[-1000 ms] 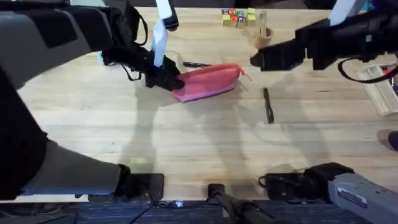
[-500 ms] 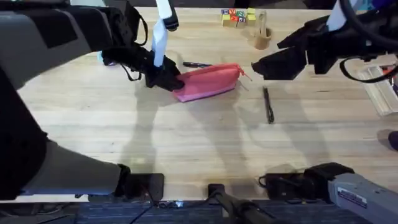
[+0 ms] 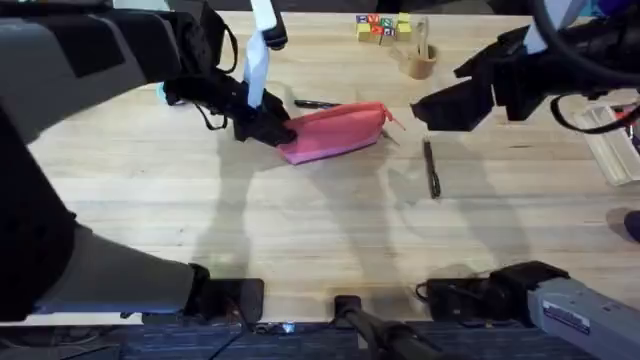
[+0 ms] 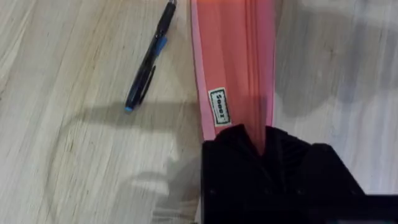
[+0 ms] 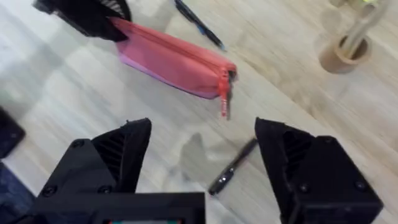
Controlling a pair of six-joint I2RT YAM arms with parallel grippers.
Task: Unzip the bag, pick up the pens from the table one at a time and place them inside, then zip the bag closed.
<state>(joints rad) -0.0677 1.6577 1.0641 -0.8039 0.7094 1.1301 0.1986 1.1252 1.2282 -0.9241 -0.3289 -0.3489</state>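
- Left gripper (image 3: 268, 127) is clamped on the left end of the bag (image 3: 335, 130); in its wrist view the black fingers (image 4: 273, 168) pinch the pink fabric right where the zipper line runs in.
- Bag lies on the table (image 3: 300, 220), tilted a bit, zipper looks closed, with the pull tab (image 5: 224, 93) hanging off the right end.
- Right gripper (image 3: 430, 105) hangs above the table just right of the bag, fingers spread wide with nothing between them; its wrist view looks down through the gap at the tab and a pen.
- One pen (image 3: 431, 168) sits on the table right of the bag, below the right gripper, roughly lengthwise away from the camera.
- Other pen (image 3: 316, 103), the one with a blue part, lies just behind the bag, close but not touching.
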